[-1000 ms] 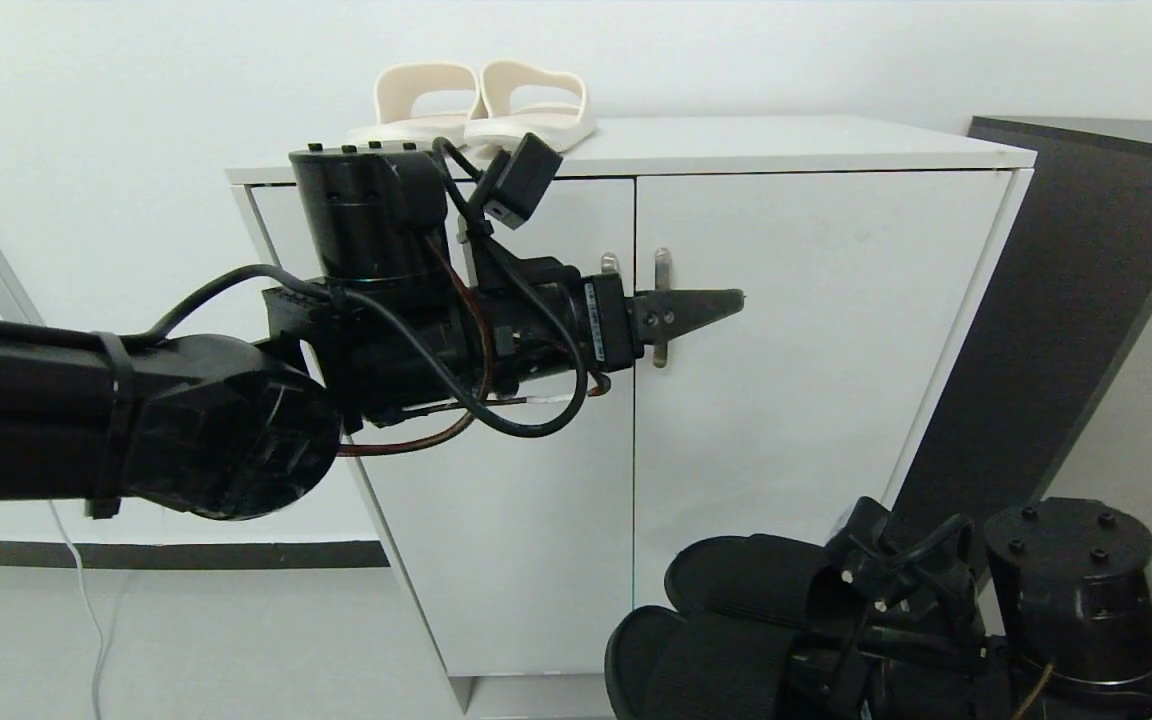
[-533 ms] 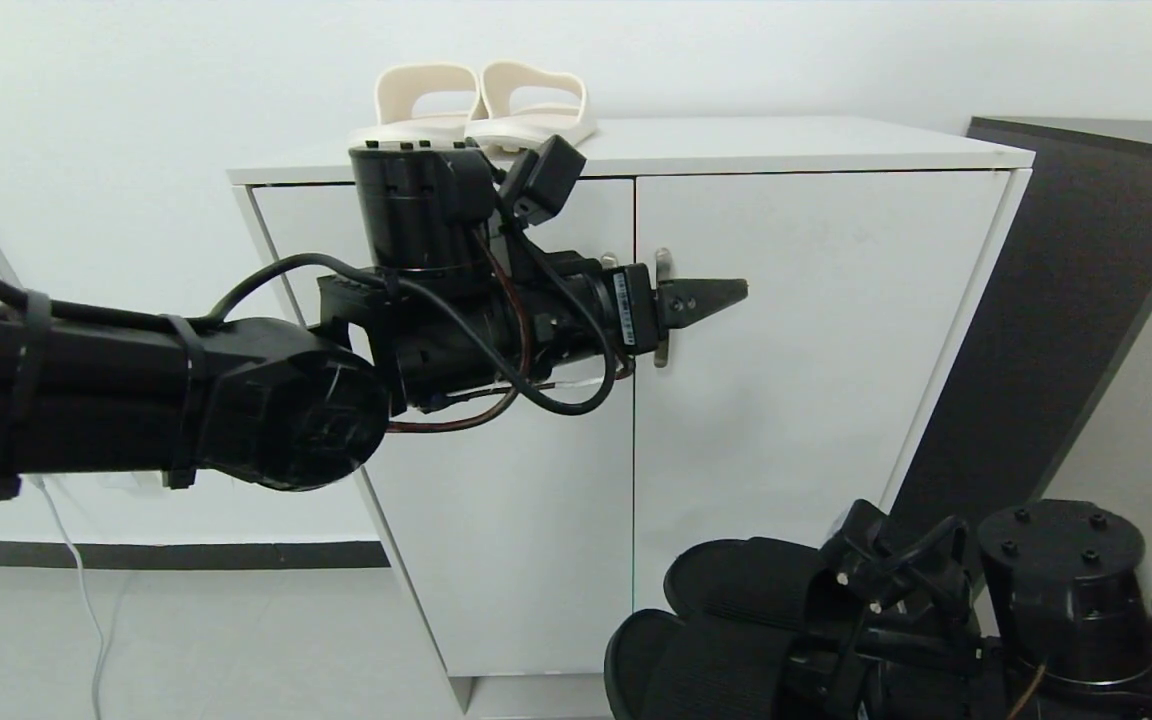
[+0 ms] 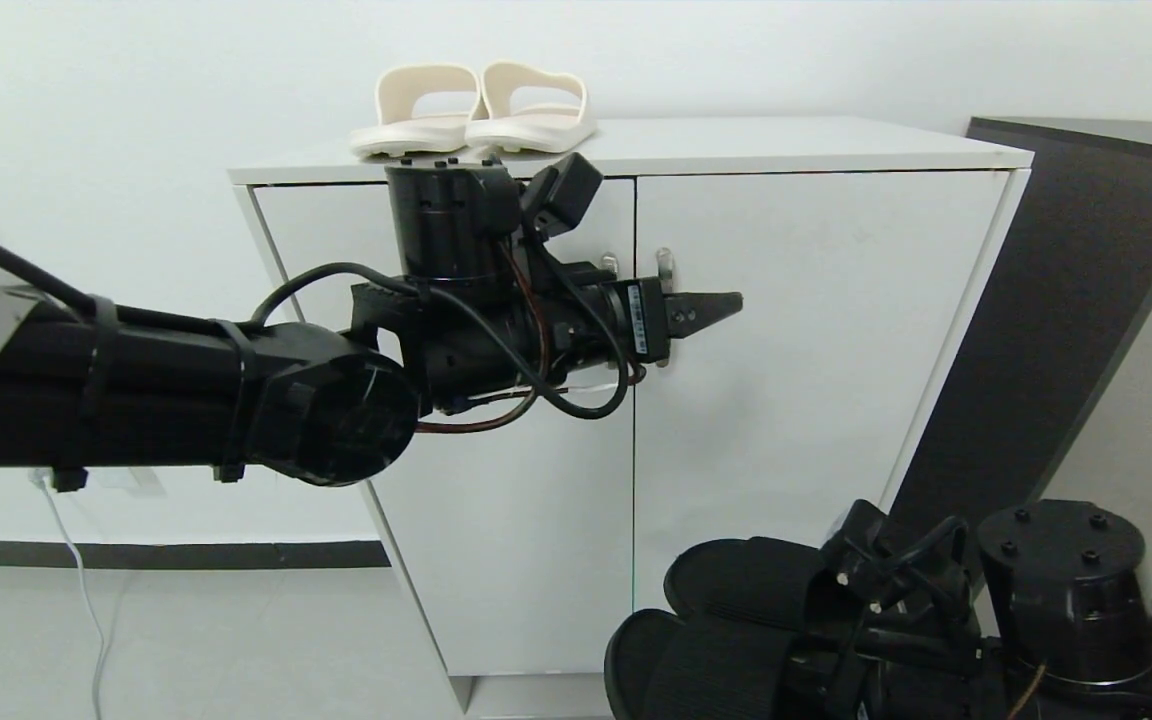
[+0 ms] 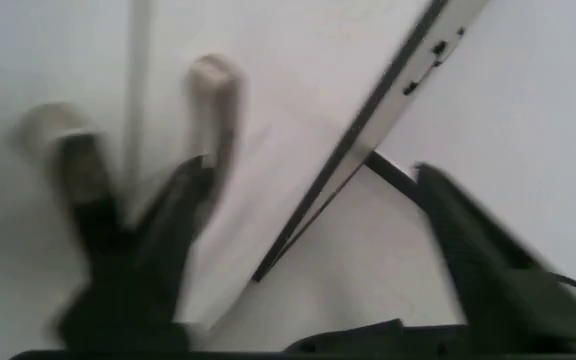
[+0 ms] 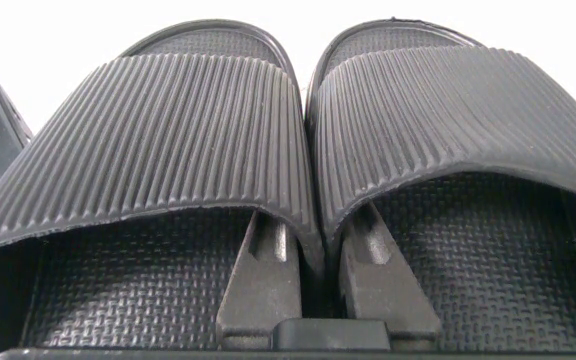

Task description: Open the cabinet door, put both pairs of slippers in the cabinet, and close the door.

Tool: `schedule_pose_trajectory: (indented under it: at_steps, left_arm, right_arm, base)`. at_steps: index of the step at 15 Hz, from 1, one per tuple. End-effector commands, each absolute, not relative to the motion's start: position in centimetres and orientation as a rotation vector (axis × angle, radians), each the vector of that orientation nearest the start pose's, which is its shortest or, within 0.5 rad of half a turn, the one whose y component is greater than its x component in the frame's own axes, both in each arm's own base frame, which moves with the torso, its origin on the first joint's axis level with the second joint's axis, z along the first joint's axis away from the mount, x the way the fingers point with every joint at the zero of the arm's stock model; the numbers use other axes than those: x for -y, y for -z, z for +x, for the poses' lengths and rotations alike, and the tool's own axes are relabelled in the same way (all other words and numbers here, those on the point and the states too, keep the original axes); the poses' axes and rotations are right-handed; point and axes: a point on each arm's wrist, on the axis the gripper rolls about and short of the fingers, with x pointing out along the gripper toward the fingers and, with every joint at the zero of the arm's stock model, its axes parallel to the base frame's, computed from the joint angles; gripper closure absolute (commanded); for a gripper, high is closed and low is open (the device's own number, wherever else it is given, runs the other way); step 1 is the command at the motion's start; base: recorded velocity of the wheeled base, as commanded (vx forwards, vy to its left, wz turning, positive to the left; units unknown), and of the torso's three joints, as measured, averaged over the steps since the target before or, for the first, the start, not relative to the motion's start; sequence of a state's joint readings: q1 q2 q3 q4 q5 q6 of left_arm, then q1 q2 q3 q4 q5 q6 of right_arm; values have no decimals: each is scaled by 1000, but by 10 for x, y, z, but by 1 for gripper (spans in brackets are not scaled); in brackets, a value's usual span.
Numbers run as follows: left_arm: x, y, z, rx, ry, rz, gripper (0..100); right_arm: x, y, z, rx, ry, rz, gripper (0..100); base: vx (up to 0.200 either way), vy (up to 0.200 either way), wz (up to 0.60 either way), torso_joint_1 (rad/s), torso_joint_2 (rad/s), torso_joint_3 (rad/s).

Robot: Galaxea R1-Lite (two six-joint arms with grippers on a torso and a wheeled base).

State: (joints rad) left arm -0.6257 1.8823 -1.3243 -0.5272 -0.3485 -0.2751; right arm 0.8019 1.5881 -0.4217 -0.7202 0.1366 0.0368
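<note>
A: How's the left gripper (image 3: 731, 299)?
B: Fingers spread, by the right door's handle (image 3: 664, 262); the cabinet (image 3: 816, 330) is shut.
A: Slippers?
B: The right gripper (image 5: 315, 232) clamps the black pair (image 3: 736, 580), near right. The cream pair (image 3: 476, 110) sits atop the cabinet, far left.

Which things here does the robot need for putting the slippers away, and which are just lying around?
For the job: cabinet, door handles, white slippers on top, black slippers in the right gripper, left gripper by the handles.
Just lying about: white cable, dark panel beside the cabinet.
</note>
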Motion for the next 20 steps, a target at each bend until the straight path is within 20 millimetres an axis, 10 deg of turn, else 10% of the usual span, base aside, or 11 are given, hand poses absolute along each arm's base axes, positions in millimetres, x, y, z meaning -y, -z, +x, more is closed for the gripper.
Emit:
schedule_pose_trajectory:
  at_steps: [1, 20]
  left_arm:
    - [229, -255, 303, -165, 966, -250, 100]
    - [196, -258, 211, -163, 1057, -240, 100]
  right_arm:
    - [-171, -124, 160, -461, -920, -120, 100]
    - [-164, -105, 128, -426, -1149, -207, 100]
  base:
    - [0, 0, 0, 0, 0, 0]
    - [0, 0, 0, 0, 0, 0]
